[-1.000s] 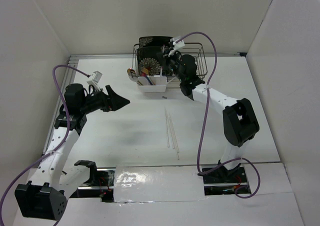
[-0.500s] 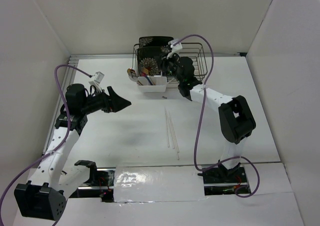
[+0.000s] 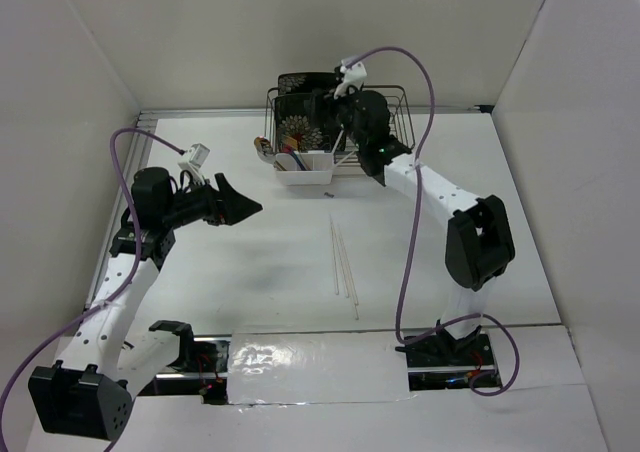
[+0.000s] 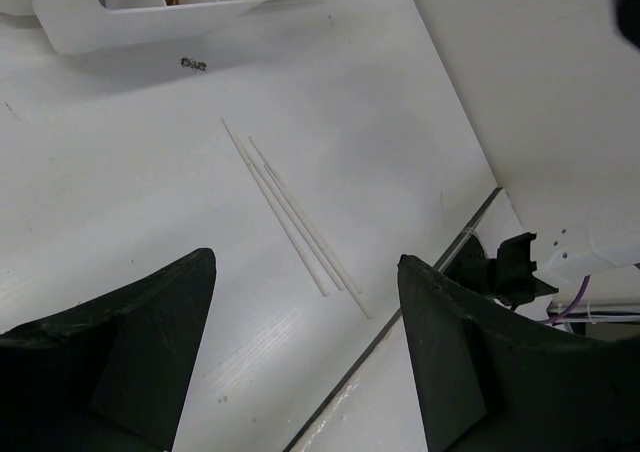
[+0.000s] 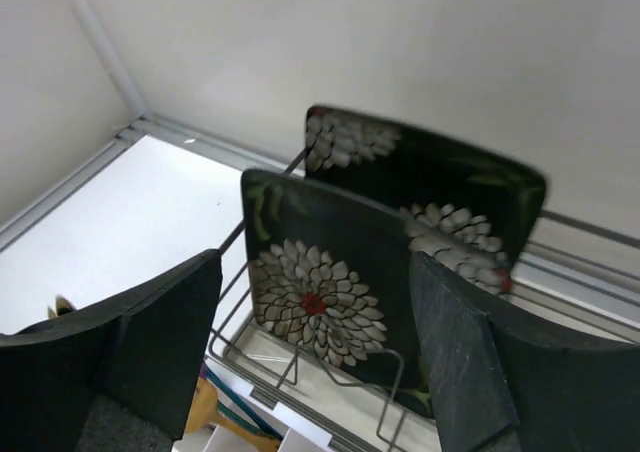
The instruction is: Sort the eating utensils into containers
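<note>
Top external: chopsticks (image 3: 343, 260) on white table (image 3: 240, 267)

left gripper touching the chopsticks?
Apart. The top external view shows bare table between the left gripper and the chopsticks. In the left wrist view they lie well ahead of its open jaws.

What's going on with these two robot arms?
Two arms are sorting cutlery into a white caddy. Neither holds anything now: the right gripper hangs open by the wire rack facing the floral plates, the left gripper hovers open above the table. A few pale chopsticks lie loose on the table, not yet sorted.
</note>
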Available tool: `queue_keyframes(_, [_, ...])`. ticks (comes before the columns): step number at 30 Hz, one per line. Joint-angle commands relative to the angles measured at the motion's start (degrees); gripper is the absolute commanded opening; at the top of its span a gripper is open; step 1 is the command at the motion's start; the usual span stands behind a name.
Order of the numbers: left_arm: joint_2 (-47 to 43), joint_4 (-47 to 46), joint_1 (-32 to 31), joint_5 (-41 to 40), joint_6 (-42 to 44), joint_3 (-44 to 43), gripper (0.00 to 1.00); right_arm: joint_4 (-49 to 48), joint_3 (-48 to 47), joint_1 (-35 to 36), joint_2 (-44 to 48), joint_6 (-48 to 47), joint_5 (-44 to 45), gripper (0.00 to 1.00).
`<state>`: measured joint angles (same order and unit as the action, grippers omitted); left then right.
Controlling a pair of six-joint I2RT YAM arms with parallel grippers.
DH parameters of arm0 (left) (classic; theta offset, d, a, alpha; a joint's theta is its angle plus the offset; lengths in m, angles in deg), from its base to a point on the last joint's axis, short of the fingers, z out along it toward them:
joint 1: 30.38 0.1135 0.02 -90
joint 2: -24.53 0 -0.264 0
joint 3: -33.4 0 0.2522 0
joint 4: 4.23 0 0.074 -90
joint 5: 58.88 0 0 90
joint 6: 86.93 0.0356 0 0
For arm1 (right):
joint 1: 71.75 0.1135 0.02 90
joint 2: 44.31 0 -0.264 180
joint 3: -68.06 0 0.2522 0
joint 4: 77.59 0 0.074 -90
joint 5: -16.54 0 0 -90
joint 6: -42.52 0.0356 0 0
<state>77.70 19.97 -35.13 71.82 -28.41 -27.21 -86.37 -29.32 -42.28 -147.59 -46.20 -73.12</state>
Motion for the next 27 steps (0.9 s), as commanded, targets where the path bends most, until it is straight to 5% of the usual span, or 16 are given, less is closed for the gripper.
queue_keyframes(1, [0.7,-0.4,-0.2,-0.6,3.4,-2.3,0.85,13.8,-8.9,-1.1,8.3,-0.8,6.2,0.83])
queue_keyframes(4, [1.9,1.1,-1.4,-0.2,7.9,-2.7,0.83,24.9,-15.1,-3.2,12.3,-0.1,8.1,0.86])
queue_keyframes(9, [4.5,-0.1,-8.4,-5.4,10.2,-1.0,0.80,36.8,-11.8,-7.1,22.8,3.1,6.8,0.89])
queue_keyframes(19, [23.4,3.4,-36.0,-40.5,-10.3,-8.3,0.75,44.4,33.1,-7.2,54.7,24.8,-0.3,0.87])
queue_keyframes(27, [44.4,18.9,-44.8,-53.5,-17.3,-24.1,0.68,46.4,42.9,-7.2,64.0,27.5,-0.3,0.86])
